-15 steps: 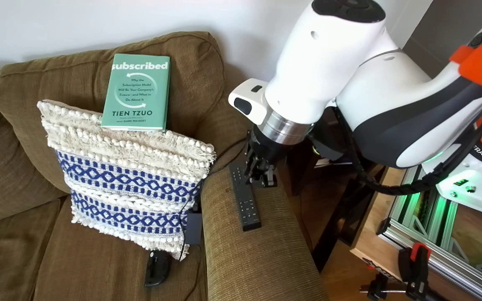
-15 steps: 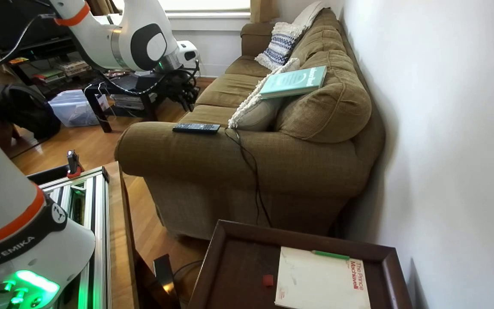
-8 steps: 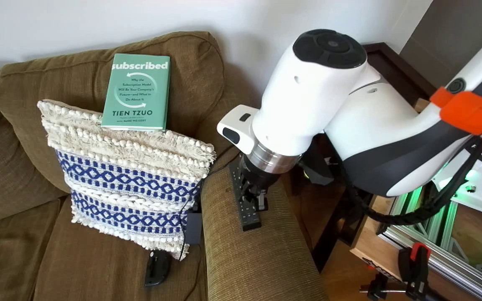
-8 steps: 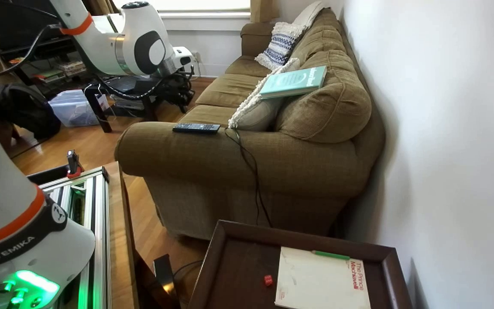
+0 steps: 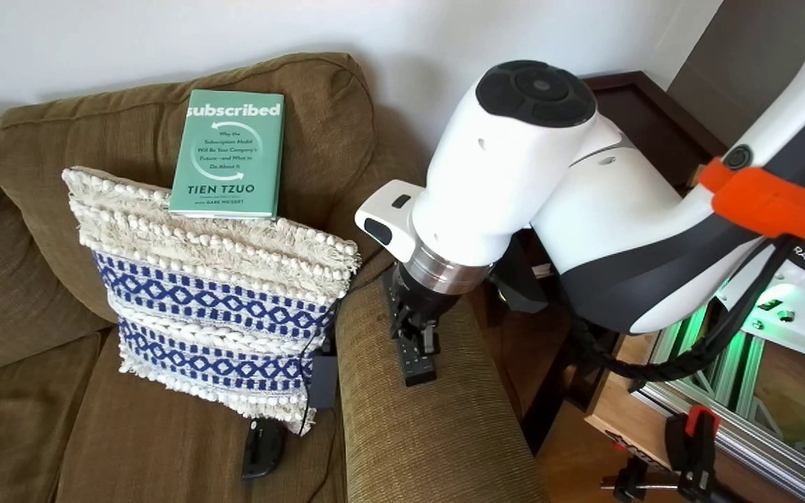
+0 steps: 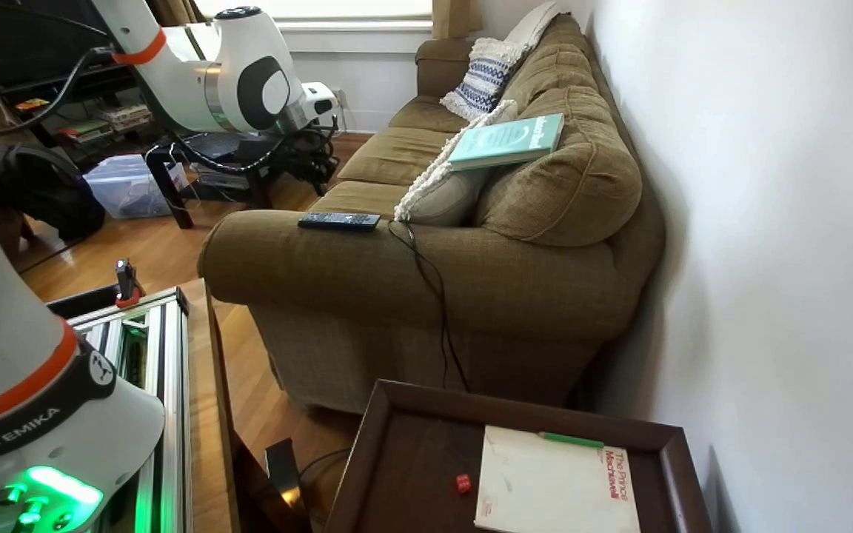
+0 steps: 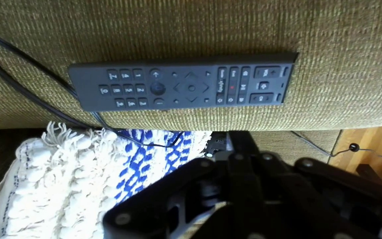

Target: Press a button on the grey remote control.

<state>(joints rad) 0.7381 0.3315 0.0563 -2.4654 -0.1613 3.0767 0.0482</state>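
The grey remote control (image 5: 418, 374) is a slim dark bar lying flat on the brown couch armrest (image 5: 437, 443). It also shows in an exterior view (image 6: 339, 221). In the wrist view the whole remote (image 7: 177, 87) is visible, with number buttons at the left end and volume and channel buttons at the right. My gripper (image 5: 416, 344) covers no part of the remote there. In an exterior view the gripper (image 6: 320, 185) hangs above and beyond the remote, apart from it. In the wrist view its fingers (image 7: 240, 142) are together, with nothing between them.
A white and blue pillow (image 5: 207, 300) leans beside the armrest, with a green book (image 5: 228, 154) on top. A small black object (image 5: 263, 447) lies on the seat. Black cables (image 7: 28, 89) run near the remote. A dark tray table (image 6: 397, 459) stands at the armrest end of the couch.
My gripper has moved along the remote from its upper part towards its lower end in an exterior view, with only a slight shift in the last half second. The remote has not moved.
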